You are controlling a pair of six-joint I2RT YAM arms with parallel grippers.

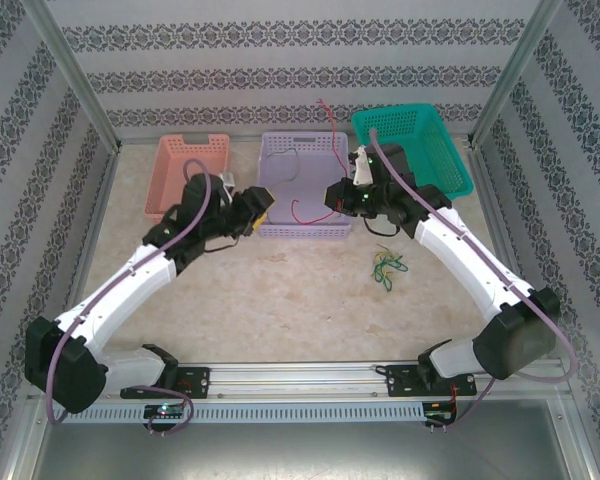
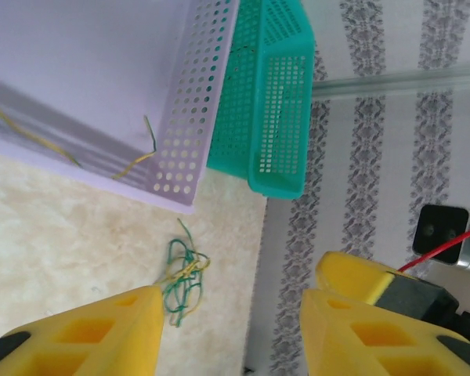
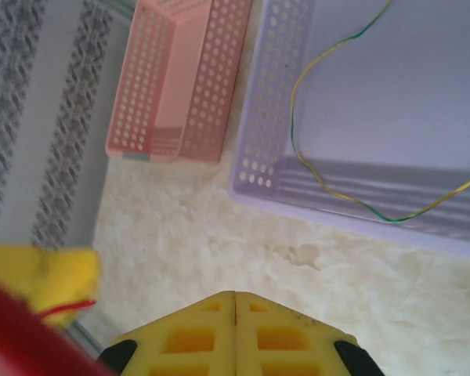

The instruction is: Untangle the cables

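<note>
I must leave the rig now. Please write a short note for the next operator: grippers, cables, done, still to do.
Left gripper: open, empty, by the front-left corner of the lavender basket.
Right gripper: shut, by the front-right corner; a red cable runs beside it, whether pinched I cannot tell.
Cables: a yellow-green cable lies loose in the lavender basket; a green-yellow tangle lies on the table.
Done: that one cable is apart from the tangle.
Left: undo the tangle and deal with the red cable.
</note>
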